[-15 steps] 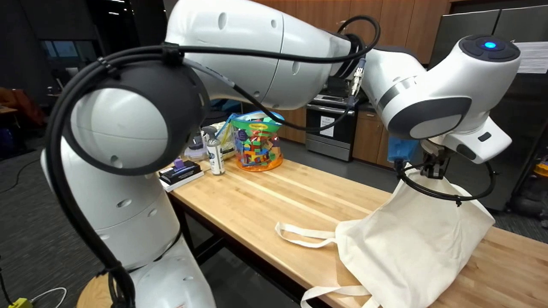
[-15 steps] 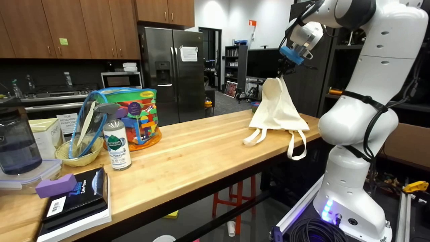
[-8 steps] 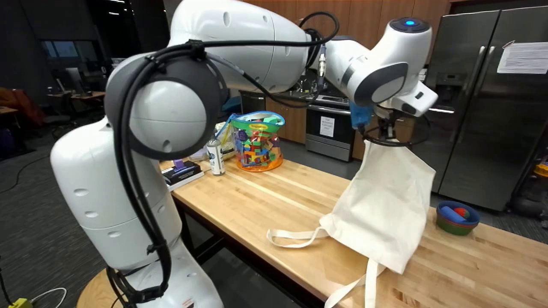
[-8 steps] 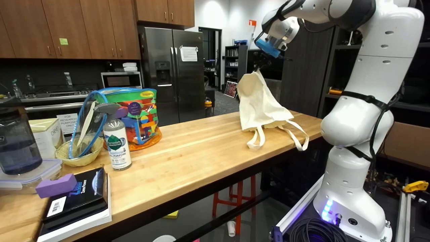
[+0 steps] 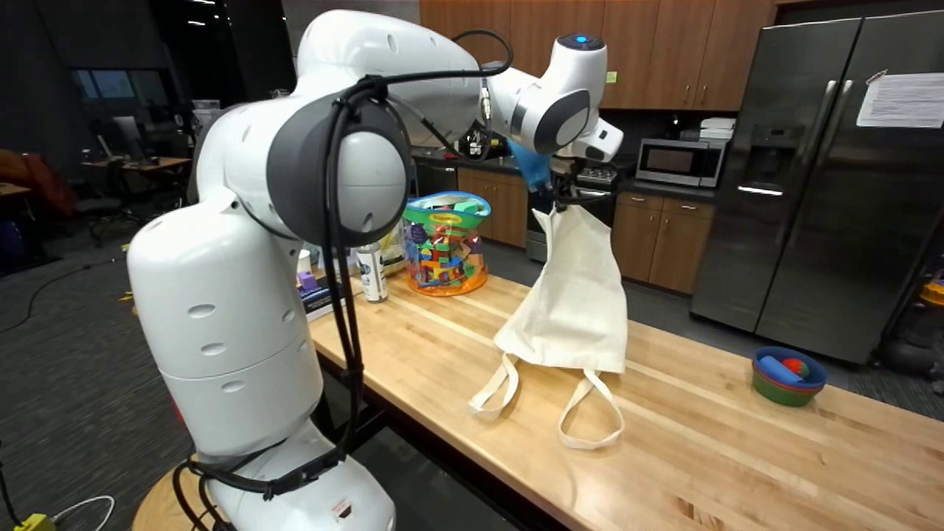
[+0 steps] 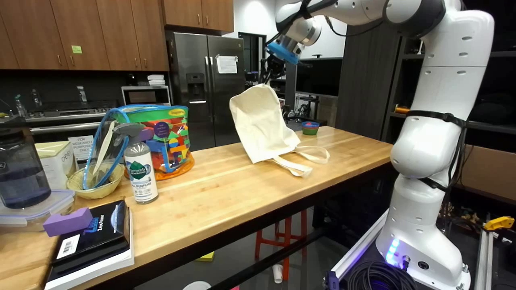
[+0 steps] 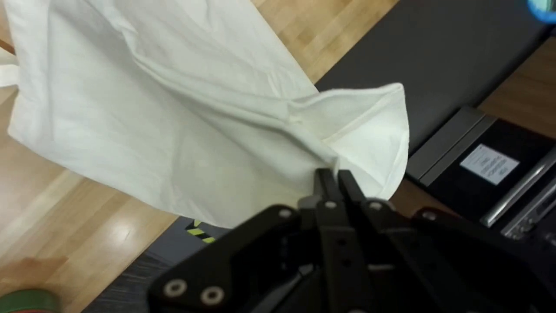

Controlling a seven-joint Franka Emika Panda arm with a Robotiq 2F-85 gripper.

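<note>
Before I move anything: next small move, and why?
I'd probably lower the tool slightly, keeping it shut. It pinches the bag at the end opposite the straps, and the bag hangs over the table with the straps lowest, so easing down should let the cloth settle. The straps touch the table.
</note>
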